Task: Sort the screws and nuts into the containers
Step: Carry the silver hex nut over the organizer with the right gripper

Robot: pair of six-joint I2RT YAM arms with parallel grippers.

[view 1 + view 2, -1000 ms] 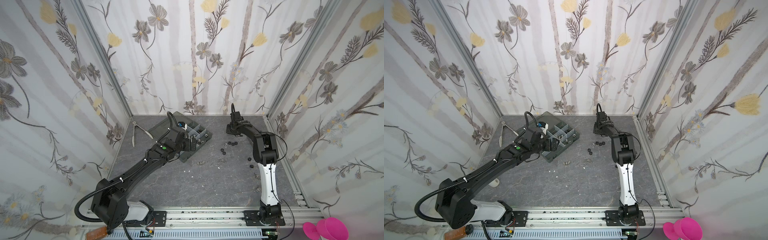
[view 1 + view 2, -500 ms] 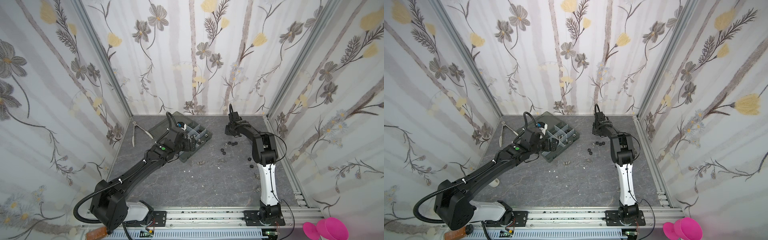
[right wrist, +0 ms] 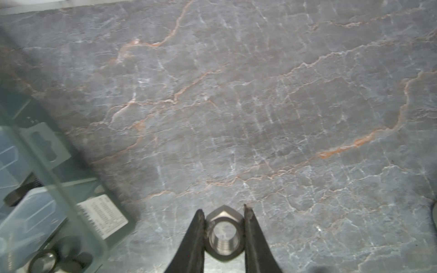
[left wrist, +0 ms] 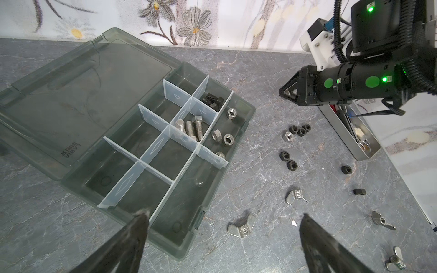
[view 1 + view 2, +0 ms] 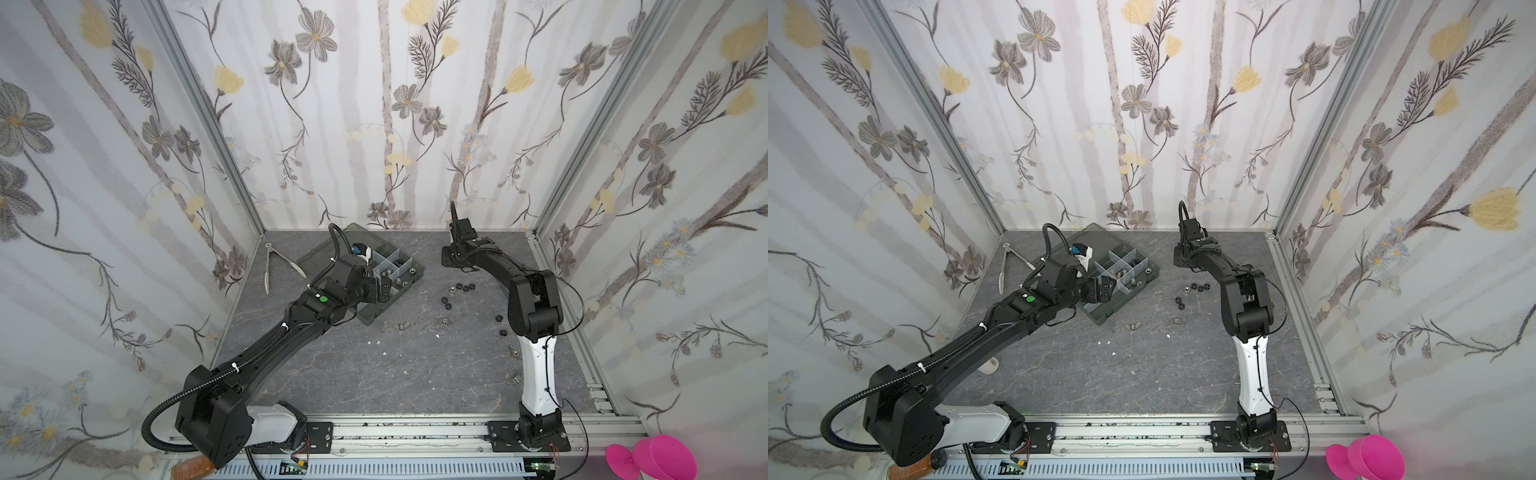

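A silver nut (image 3: pixel 223 232) sits clamped in the right pincer (image 3: pixel 223 208) above the counter (image 3: pixel 260 106). The organizer box (image 3: pixel 68 201) beside it is in plain view, contents easy to make out. In both top views the wrist (image 5: pixel 459 241) hides that grip. The right arm (image 5: pixel 534 307) folds sharply, forearm reaching toward the back wall (image 5: pixel 374 124). The left pincer (image 4: pixel 223 215) hangs wide open, screws (image 4: pixel 191 128) and nuts (image 4: pixel 224 134) in compartments (image 4: pixel 170 156) beyond its tips.

Shiny metal nut (image 3: pixel 223 232), smoky translucent plastic box (image 4: pixel 71 99).
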